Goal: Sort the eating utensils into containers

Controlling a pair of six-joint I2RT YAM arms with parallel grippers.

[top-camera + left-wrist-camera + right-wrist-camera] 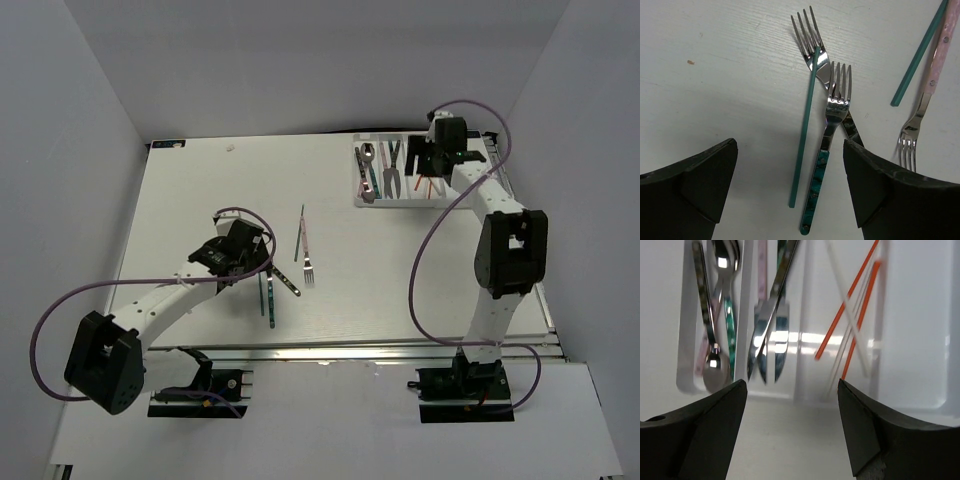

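Note:
My left gripper (253,262) (790,192) is open and empty, hovering over a teal-handled fork (826,150). That fork lies across a second fork (809,35), with a teal chopstick (805,130) beside them; they show in the top view as a small cluster (272,292). A pink-handled fork (930,85) (304,250) and another teal chopstick (919,52) lie to the right. My right gripper (426,166) (792,432) is open and empty over the near end of the white tray (445,203) (920,340). The tray holds spoons (722,260), knives (771,340), and orange (850,300) and pale chopsticks.
The tray stands at the table's back right, close to the right edge. White walls enclose the table on three sides. A purple cable loops from each arm. A small dark label (168,145) sits at the back left corner.

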